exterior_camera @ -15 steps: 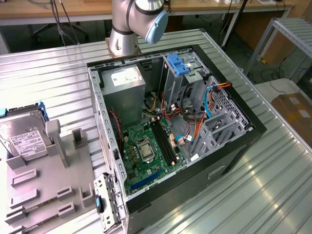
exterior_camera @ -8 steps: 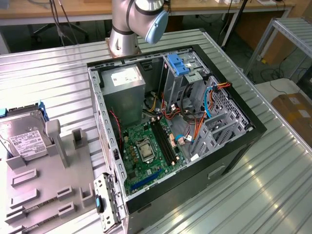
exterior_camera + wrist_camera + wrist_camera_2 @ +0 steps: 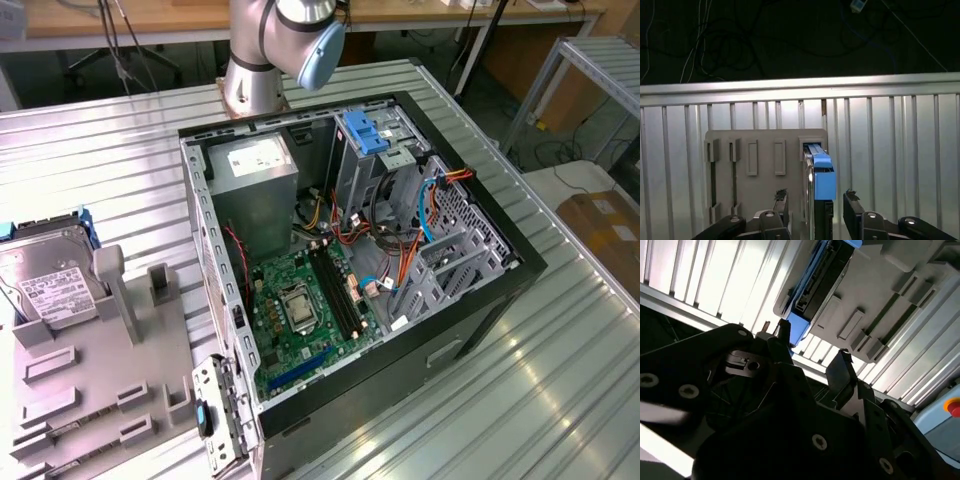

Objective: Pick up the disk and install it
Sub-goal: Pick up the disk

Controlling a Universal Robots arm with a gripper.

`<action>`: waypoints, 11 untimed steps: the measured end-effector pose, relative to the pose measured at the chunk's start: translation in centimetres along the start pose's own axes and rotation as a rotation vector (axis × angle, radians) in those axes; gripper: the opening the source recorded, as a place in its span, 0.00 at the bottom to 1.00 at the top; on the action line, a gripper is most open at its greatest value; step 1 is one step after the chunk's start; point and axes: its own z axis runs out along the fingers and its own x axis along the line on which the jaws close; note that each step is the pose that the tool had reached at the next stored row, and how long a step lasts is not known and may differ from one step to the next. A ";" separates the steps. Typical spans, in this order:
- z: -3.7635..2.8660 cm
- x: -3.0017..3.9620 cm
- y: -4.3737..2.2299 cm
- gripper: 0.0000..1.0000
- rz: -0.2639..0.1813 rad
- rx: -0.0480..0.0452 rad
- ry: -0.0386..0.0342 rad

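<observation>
The disk is a silver-grey drive with a white label and blue rails. It rests in the grey fixture at the exterior view's left. In the first wrist view the disk stands edge-on with its blue rail toward the camera. My gripper is open, with one dark finger on each side of that edge and a gap left on both sides. The second wrist view shows the same gripper just short of the disk, with its fingertips near the blue rail.
An open computer case lies in the middle of the ribbed metal table. Inside are a motherboard, cables, a grey power supply box and a drive cage with a blue bracket. The arm's base stands behind the case.
</observation>
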 end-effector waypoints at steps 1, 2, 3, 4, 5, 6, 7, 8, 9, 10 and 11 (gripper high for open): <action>0.13 0.00 0.00 0.56 0.000 0.0002 0.0073; 0.40 0.00 0.00 0.56 0.000 0.0003 0.0108; 0.59 -0.03 0.01 0.56 0.000 0.0003 0.0110; 0.77 -0.15 0.01 0.56 0.000 0.0003 0.0110; 0.96 -0.33 0.03 0.56 0.000 0.0003 0.0111; 1.23 -0.53 0.04 0.56 0.000 0.0005 0.0109; 1.52 -0.59 0.05 0.56 0.000 0.0005 0.0110; 1.84 -0.59 0.07 0.56 0.000 0.0004 0.0111; 2.03 -0.59 0.10 0.56 0.000 0.0004 0.0111; 2.21 -0.59 0.13 0.56 0.000 0.0005 0.0111; 2.47 -0.59 0.18 0.56 0.000 0.0004 0.0112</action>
